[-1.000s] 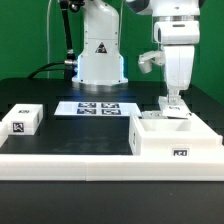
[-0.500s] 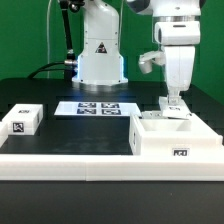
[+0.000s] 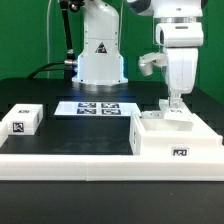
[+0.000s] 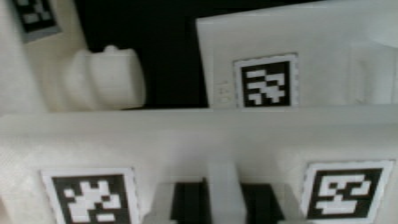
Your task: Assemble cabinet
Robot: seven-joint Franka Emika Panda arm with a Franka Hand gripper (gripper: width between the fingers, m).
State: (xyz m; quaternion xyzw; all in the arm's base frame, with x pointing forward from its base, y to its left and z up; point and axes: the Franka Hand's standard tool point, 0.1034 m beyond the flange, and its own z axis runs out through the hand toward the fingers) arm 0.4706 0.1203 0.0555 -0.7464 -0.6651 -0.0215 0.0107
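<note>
Sitting toward four o'clock in the exterior view, the cabinet body (image 3: 160, 146) is an open-topped white box on the black table (image 3: 80, 132), with a marker tag on the wall facing the camera. The gripper (image 3: 175, 104) hangs straight down over the box's far edge, at about twelve o'clock from the box's middle. Its fingertips are level with that rim and grip the ridge of a loose white panel. They look narrow and close together.

The wrist view is blurred. It shows the held white panel with two tags, and beyond it a tagged white panel (image 4: 267, 85) with a round white knob (image 4: 107, 75) just beside it.

At about nine o'clock, well apart from the box, lies a small white block (image 3: 24, 120) with its own tag. The marker board (image 3: 98, 108) lies flat near the centre, between the two. The arm's base (image 3: 100, 55) stands at twelve o'clock, and a white rail (image 3: 60, 162) runs along six o'clock.
</note>
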